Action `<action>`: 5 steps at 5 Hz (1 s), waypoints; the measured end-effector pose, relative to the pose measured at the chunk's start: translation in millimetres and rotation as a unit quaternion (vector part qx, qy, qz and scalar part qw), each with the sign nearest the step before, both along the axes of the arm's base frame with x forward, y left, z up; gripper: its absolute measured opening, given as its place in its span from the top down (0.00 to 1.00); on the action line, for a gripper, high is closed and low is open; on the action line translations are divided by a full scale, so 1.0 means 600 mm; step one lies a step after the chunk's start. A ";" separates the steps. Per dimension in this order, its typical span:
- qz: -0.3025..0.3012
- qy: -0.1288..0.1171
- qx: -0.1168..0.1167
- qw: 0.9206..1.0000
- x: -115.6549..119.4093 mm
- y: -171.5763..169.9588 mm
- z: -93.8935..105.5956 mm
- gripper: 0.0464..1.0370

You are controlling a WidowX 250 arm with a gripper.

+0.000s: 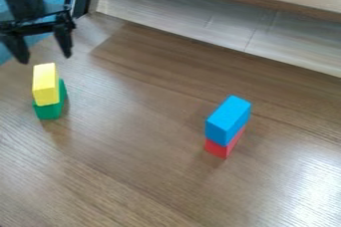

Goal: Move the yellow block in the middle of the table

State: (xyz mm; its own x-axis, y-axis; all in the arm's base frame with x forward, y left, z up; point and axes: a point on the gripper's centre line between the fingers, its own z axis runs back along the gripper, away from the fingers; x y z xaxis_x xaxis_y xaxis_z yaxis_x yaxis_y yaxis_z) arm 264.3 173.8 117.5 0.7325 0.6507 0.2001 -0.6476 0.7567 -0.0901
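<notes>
The claw (45,58) hangs wide open and empty, its fingers (64,42) spread near the yellow block (46,84), which sits on a green block (50,111).

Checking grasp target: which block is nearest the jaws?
The yellow block, stacked on the green one, just below the open jaws; the blue-and-red stack stands well off to the right.

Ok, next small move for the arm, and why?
Probably shift the open gripper slightly toward the yellow block, then lower around it: the fingers hang apart just above and behind it, and it sits on the green block, so a grasp should stay high.
</notes>
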 end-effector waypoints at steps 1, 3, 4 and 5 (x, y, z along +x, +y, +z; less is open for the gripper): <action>0.003 0.002 0.003 1.000 -0.009 0.011 -0.002 0.04; 0.011 0.010 0.000 1.000 -0.017 0.006 -0.017 0.04; 0.008 0.022 0.003 1.000 -0.016 -0.001 -0.035 0.04; 0.012 0.038 0.005 0.999 -0.014 0.000 -0.056 0.04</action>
